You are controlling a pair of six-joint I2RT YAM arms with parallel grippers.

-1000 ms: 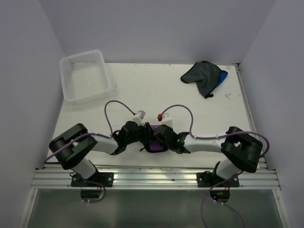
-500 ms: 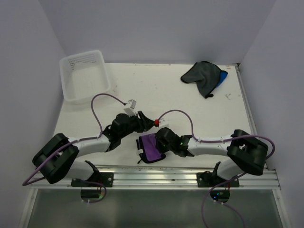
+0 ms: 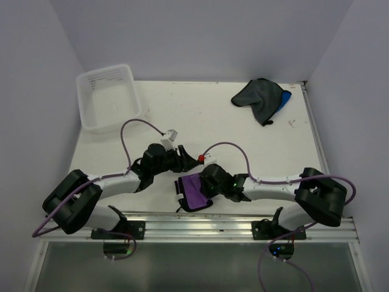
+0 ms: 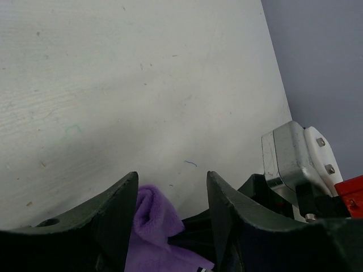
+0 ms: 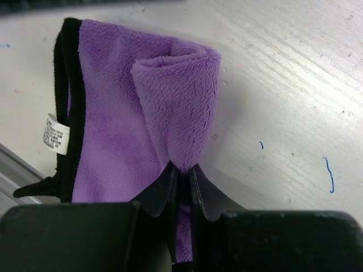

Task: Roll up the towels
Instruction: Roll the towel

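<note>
Arms: two, their bases bolted to the rail (image 3: 200, 228) nearer than the purple towel, one on each side of it.
Towels: three in all, one purple, one dark grey, one blue.
Purple towel (image 3: 196, 192): one, lying on the worktop (image 3: 200, 115) near its near edge, between the two arms. It was partly rolled, with a thick fold curled over on top, a black border along one side and one white care label (image 5: 55, 131) on that border.
Right fingers (image 5: 156, 195): closed tight on the end of the purple towel's rolled fold, pinching the cloth between them.
Left fingers (image 4: 116, 221): two, standing well apart and gripping nothing, just beyond the purple towel on its left side. In the left wrist view a corner of the purple cloth showed low between them.
Cables: two, purple, one looping up from each wrist just beyond the purple towel.
Tub (image 3: 137, 91): one, white plastic, far beyond the purple towel to the left, at the back corner.
Grey towel (image 3: 258, 97): one, crumpled, far beyond the purple towel to the right.
Blue towel (image 3: 284, 97): one, touching the grey towel on its right, mostly hidden under it.
</note>
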